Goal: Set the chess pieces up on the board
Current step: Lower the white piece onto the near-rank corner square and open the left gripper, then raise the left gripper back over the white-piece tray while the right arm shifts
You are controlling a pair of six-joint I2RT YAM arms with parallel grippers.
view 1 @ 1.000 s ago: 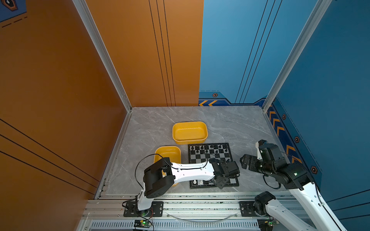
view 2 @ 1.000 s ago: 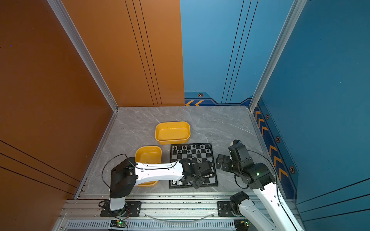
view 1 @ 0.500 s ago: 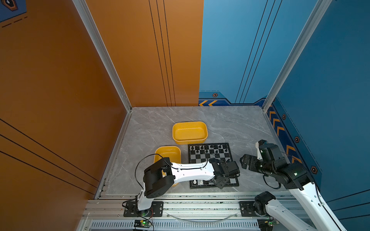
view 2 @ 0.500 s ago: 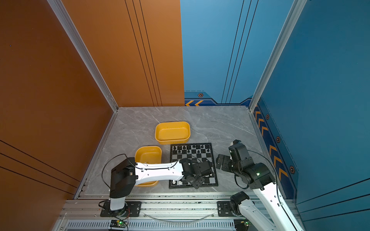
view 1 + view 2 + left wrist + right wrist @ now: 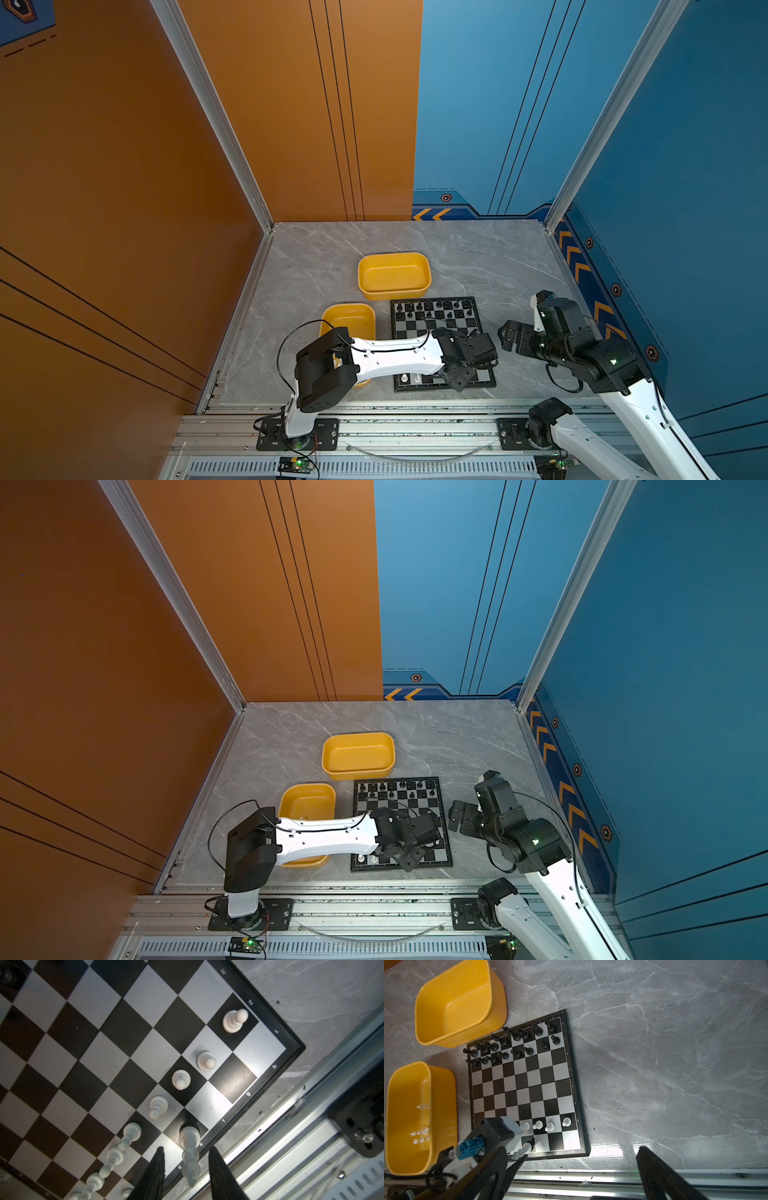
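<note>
Roughly halfway, I judge: tiny black plastic chessmen (image 5: 517,1035) fill the far ranks of the flat checkered black-and-silver board (image 5: 546,1076), my left gripper (image 5: 186,1147) stands parted around an upright white piece (image 5: 189,1136) without touching it, my right gripper (image 5: 505,334) hangs wide and empty, and several white chessmen (image 5: 420,1132) lie in the rounded yellow plastic tray (image 5: 440,1105).

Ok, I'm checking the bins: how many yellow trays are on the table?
2. The far tray sits beyond the board's far left corner; the near tray lies left of the board, partly under the left arm, with white pieces inside.

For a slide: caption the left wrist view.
Open left gripper straddles a tall white chess piece standing at the board edge.
</note>
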